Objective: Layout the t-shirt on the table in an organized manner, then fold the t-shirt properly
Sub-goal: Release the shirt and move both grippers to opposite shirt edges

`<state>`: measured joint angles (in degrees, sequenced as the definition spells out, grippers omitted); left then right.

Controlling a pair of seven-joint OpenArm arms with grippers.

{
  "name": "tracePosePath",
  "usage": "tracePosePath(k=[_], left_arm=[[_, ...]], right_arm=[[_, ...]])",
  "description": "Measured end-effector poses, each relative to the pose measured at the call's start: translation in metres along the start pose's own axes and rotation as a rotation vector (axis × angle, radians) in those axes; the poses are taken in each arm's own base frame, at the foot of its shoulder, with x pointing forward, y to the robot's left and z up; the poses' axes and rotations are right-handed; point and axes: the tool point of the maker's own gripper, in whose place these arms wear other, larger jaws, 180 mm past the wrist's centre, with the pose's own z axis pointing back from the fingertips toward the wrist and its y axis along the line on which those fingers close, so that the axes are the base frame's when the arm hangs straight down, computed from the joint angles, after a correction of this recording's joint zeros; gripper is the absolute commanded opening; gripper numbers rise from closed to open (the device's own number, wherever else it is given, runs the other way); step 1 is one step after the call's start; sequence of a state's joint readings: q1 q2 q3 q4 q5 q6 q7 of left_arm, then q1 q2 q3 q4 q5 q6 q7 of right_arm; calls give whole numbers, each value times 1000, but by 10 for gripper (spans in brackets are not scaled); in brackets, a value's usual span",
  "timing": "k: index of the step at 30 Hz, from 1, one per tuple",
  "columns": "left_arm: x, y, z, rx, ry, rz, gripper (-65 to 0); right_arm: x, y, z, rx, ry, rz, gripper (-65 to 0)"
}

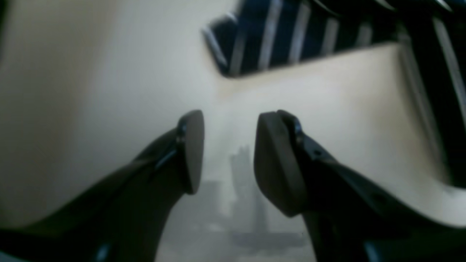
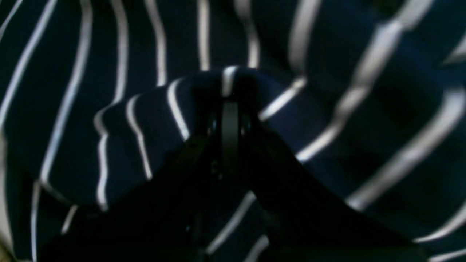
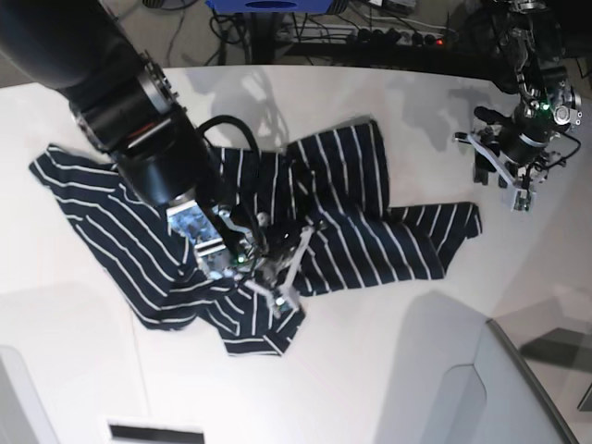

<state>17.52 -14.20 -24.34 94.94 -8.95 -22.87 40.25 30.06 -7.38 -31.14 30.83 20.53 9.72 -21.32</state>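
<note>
A robotics lab or test bench is indicated. Two robot arms are mounted over a large white tabletop (image 3: 370, 388). Behind its far edge, a power strip (image 3: 393, 35) with a lit red switch and loose cables (image 3: 231, 32) are seen on a dark floor, beside a blue frame (image 3: 268, 6).

Right gripper (image 2: 230, 109) jaws pressed together, arm reaching low toward 5 o'clock. Left gripper (image 1: 227, 156) jaws parted, empty, arm at 2 o'clock.
</note>
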Motion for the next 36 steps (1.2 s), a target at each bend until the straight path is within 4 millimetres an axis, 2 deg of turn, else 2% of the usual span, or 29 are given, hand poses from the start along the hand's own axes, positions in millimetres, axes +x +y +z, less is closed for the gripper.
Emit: tracePosePath(k=[4, 8, 11, 13, 14, 16, 19, 21, 22, 24, 27, 29, 30, 32, 36], left_arm=[[-18, -6, -3, -48, 29, 75, -397], [-17, -24, -4, -99, 10, 135, -397], [-14, -37, -5, -133, -10, 175, -397], [-17, -55, -7, -180, 6, 157, -397], [-16, -67, -8, -215, 5, 142, -397], [-12, -82, -4, -250, -17, 149, -397], [-6, -86, 4, -250, -93, 162, -395], [-13, -87, 5, -246, -88, 170, -392], [-14, -89, 5, -248, -86, 176, -387], [-12, -95, 4, -257, -95, 190, -332], [-9, -108, 9, -289, -109, 168, -163], [-14, -125, 12, -331, -94, 140, -81], [-17, -134, 12, -355, -78, 129, -63], [-21, -148, 8, -393, -67, 146, -66], [-38, -144, -13, -372, -4, 195, -102]], right_arm=[[29, -17, 3, -34, -123, 2, -642], [54, -14, 12, -26, -202, 22, -642], [82, -18, 38, -34, -279, 74, -642], [94, -19, 66, -34, -347, 115, -642], [92, -15, 79, -26, -375, 135, -642], [73, -8, 96, -16, -386, 163, -642], [42, 1, 115, 13, -393, 199, -642], [27, -3, 126, 2, -389, 214, -642], [24, -11, 132, -11, -397, 206, -642], [21, -31, 148, -57, -436, 152, -642], [-5, -74, 158, -157, -410, 40, -642], [-17, -92, 164, -190, -399, -2, -642], [-21, -99, 167, -211, -400, -24, -642], [-29, -110, 172, -236, -400, -52, -642], [-55, -120, 174, -260, -346, -60, -642]])
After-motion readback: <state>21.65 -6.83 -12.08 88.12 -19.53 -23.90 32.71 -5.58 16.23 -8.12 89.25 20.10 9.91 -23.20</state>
